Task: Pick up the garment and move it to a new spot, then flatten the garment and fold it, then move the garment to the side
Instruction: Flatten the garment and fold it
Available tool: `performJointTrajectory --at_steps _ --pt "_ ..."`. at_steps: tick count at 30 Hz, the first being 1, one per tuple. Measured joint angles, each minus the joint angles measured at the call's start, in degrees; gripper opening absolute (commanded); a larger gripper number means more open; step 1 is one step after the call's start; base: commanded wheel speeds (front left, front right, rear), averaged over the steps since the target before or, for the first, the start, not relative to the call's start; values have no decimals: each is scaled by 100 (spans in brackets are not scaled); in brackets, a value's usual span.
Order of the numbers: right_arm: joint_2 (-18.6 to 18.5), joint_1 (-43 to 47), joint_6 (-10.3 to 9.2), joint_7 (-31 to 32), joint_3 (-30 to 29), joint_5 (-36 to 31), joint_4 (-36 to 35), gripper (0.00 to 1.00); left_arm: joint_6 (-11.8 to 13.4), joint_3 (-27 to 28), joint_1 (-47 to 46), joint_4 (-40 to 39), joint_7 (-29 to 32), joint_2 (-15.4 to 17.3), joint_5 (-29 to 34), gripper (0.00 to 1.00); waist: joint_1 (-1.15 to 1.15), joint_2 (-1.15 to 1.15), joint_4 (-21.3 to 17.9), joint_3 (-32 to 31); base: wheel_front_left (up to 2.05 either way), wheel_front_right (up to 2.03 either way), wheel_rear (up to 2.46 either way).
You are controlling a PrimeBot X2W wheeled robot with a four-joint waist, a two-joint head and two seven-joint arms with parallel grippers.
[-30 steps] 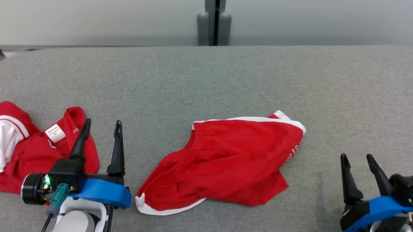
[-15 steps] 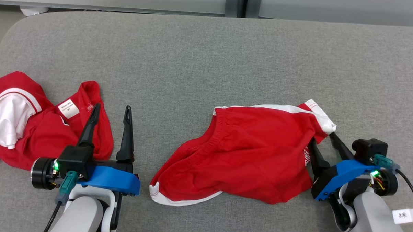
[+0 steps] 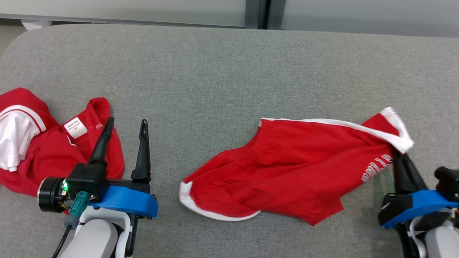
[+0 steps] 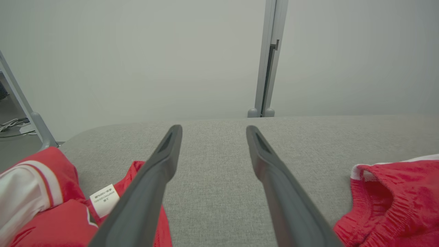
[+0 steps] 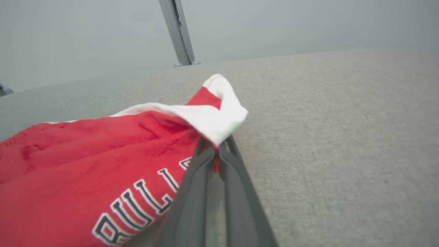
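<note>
One change that matters: the right end effector, spread and standing clear of the red shorts a second ago, is now pressed together on the white-trimmed leg hem at their right corner. That corner rides up on the fingers and the cloth is drawn out toward the right. The head camera also shifted, so not all of the offset is real motion. Grasp looks done; release comes next. The left end effector is spread, holding nothing, beside a second red garment.

The shorts lie mid-right on the grey counter. Their long axis runs left-right, skewed from near-left to far-right. The elastic waist faces left; the lettered leg end points right, into the grip.
</note>
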Motion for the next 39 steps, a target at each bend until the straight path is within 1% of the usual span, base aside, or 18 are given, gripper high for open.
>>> performJointTrajectory --at_steps 2,4,7,9,12,13,14,16,18,23,28,30,33,39 --pt "4 185 0 124 -264 -308 -380 0 0 -7 3 4 -7 -5 -4 100 0 -1 -17 -35 0 0 0" --pt "86 344 -1 342 -325 -644 -809 0 0 -19 4 8 -8 -15 -5 100 0 -1 -22 -61 0 0 0" --pt "305 591 -1 844 11 -939 -1263 0 -29 -47 7 33 -10 -36 -15 100 0 -1 -2 -85 0 0 0" --pt "414 772 1 1179 294 -953 -1365 0 -42 -63 7 53 -14 -47 -22 100 0 -1 18 -91 0 0 0" --pt "458 1003 0 1503 549 -918 -1395 0 -76 -104 7 90 -14 -80 -23 100 0 -1 74 -88 0 0 0" --pt "481 1063 0 1532 603 -861 -1401 39 -78 -113 7 105 -15 -85 -23 100 0 -1 87 -85 0 0 0" --pt "495 1113 0 1571 636 -836 -1405 100 -89 -116 6 114 -15 -87 -23 100 0 -1 95 -82 0 0 0" --pt "500 1190 0 1540 669 -791 -1443 100 -89 -119 6 131 -16 -89 -27 100 0 -1 96 -83 0 0 0" --pt "503 1233 0 1356 716 -731 -1557 100 -85 -108 7 149 -33 -87 -57 100 0 -1 75 -104 0 0 0" --pt "510 1319 0 824 818 -558 -2094 100 -25 -79 127 165 -41 -69 -64 100 0 -1 -43 -195 0 0 0" --pt "499 1396 0 584 711 -485 -2610 100 26 -65 249 154 -56 -34 -77 100 0 -1 -175 -332 0 0 0" --pt "469 1400 0 543 544 -457 -2729 100 36 -60 300 148 -54 -4 -85 100 0 -1 -222 -396 0 0 0" --pt "412 1405 0 543 124 -403 -2771 100 63 -75 377 132 -25 27 -100 100 -1 -1 -287 -494 0 0 0" --pt "294 1504 0 570 -720 -420 -2607 100 86 -100 461 59 46 98 -101 100 0 -1 -348 -621 0 0 0"
